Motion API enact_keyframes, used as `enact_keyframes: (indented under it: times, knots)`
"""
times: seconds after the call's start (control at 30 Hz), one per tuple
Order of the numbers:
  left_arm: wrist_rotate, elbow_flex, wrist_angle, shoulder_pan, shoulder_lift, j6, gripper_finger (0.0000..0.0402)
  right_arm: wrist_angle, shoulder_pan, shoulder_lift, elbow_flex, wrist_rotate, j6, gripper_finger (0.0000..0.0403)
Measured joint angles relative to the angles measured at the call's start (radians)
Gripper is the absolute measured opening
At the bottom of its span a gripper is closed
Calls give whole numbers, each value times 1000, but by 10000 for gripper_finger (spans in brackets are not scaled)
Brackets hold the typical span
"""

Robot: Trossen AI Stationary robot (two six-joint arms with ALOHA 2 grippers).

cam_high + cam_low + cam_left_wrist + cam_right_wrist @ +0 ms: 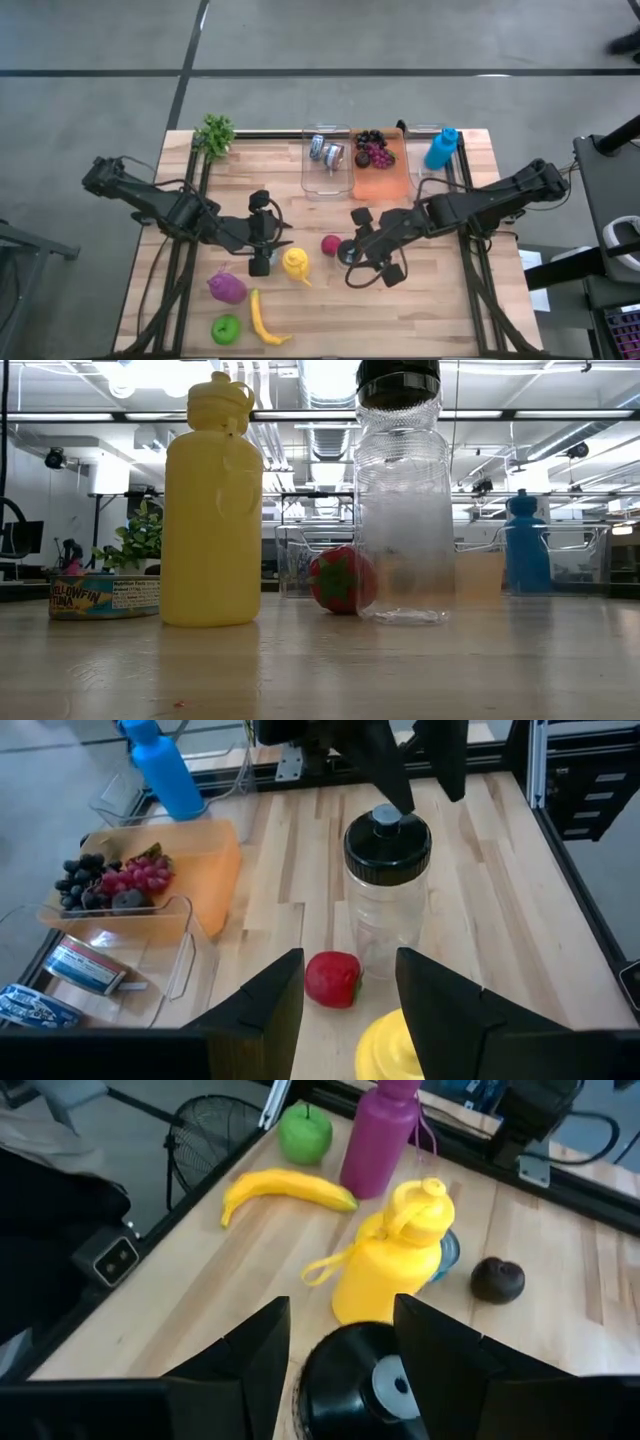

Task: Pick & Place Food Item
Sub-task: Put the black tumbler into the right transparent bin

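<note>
A red food item with a green top (332, 978) lies on the wooden table between the yellow bottle (296, 264) and a clear bottle with a black lid (387, 880); it also shows in the low view (342, 579). My left gripper (350, 990) is open and hangs above the table, pointing toward the red item, with the yellow bottle's cap (395, 1045) just below it. My right gripper (340, 1340) is open over the clear bottle, its fingertips above the black lid (365, 1380). My right gripper comes slanting down from the table's right side with its fingertips above the clear bottle's black lid (386, 838). Whether the fingers touch the lid I cannot tell. The bottle stands upright on the table.
A purple bottle (227, 288), banana (262, 318) and green apple (226, 328) lie near the left front. At the back stand a clear bin with cans (326, 160), an orange bin with grapes (378, 158), a blue bottle (441, 148) and a green plant (215, 135).
</note>
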Motion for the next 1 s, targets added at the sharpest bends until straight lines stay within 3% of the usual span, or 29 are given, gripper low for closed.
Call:
enact_keyframes:
  times: [0.63, 1.0]
  knots:
    - [0, 0, 6, 0, 0, 17, 163, -2, -49, 2, -43, -4, -1, 139]
    - [0, 0, 16, 0, 0, 17, 162, -1, -49, 1, -51, -4, -25, 72]
